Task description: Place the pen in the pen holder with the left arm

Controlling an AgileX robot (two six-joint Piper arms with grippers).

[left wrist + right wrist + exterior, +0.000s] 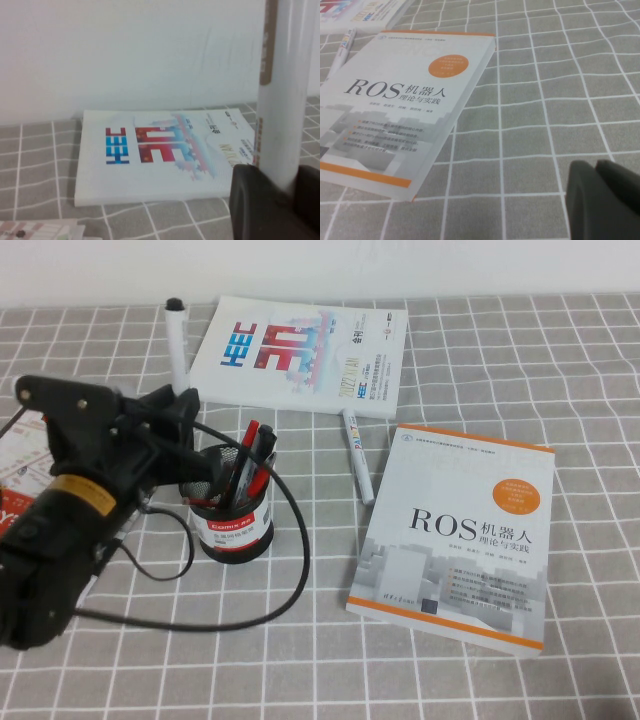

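The white book [300, 355] reads "HEEC" and "30", the orange-edged book [460, 535] reads "ROS 机器人", and the pen holder [232, 515] label reads "Comix".

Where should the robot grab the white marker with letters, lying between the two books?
Around its middle, from straight above, closing across the barrel: the lettered marker lies flat with bare cloth either side there, its ends close to the HEEC book and ROS book. The left end effector, by the pen holder, holds the pen; the right end effector hangs beside the ROS book.
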